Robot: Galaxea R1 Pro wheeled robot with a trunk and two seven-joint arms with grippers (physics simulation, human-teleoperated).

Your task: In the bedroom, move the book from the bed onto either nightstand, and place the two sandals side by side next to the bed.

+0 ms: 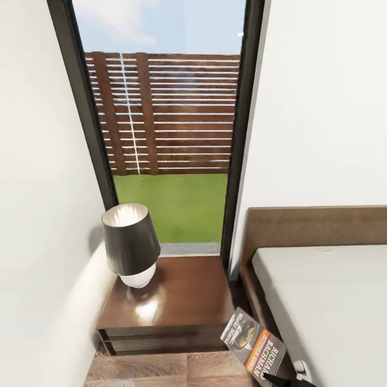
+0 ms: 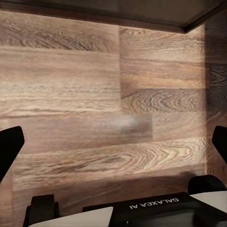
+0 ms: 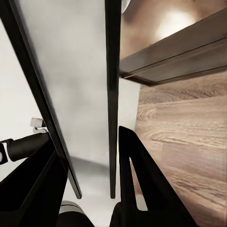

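The right gripper (image 3: pixel 90 156) was clamped on the book (image 1: pixel 255 345), held edge-on between its jaws, tilted. The nightstand (image 1: pixel 177 301) lay just beside it, ahead and leftward. The left gripper (image 2: pixel 113 142) hung over the floor (image 2: pixel 94 94), jaws apart.

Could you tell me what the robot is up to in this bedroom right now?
The robot's right gripper is shut on the book, holding it tilted in the air between the nightstand and the bed. The book has not yet been set down; the nightstand's glossy top carries just a lamp near its back left corner. The left gripper is open over the wood floor, holding nothing.
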